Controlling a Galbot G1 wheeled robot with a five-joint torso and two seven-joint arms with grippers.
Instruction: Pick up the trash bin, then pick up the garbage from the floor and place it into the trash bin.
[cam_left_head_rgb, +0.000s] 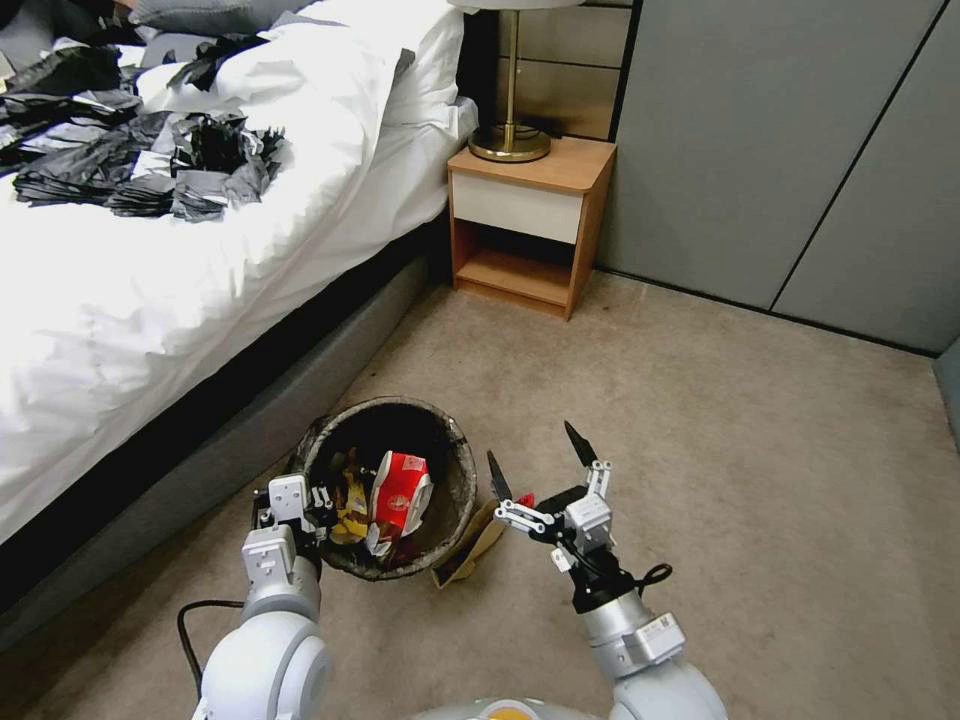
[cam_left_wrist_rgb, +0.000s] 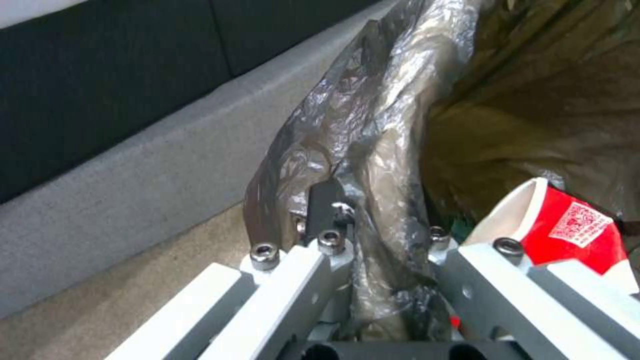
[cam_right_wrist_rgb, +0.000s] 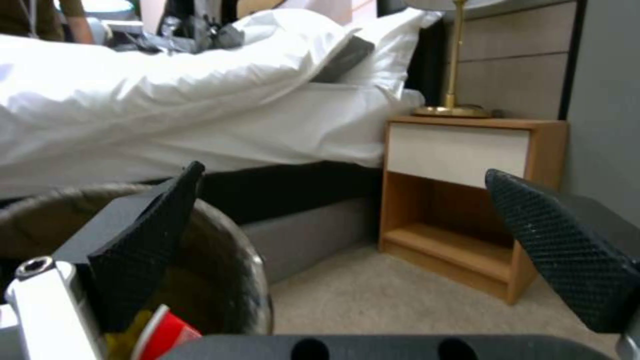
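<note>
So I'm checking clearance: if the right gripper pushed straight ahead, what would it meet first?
Probably the nightstand; the open right gripper points at it over bare carpet, though depth is unclear.

trash bin (cam_left_head_rgb: 455, 470): dark brown-black crinkled liner | snack packet (cam_left_head_rgb: 400, 495) in bin: red and white, white code square | floor (cam_left_head_rgb: 700, 420): beige-tan carpet | paper bag (cam_left_head_rgb: 470, 550) by bin: brown | right gripper (cam_left_head_rgb: 540, 465): black textured fingertips, white-grey body | nightstand (cam_left_head_rgb: 530, 225): orange-brown wood, white drawer | bed (cam_left_head_rgb: 150, 300): white linen, grey base

One trash bin (cam_left_head_rgb: 455, 500), one nightstand (cam_left_head_rgb: 530, 225), one lamp (cam_left_head_rgb: 510, 140).
</note>
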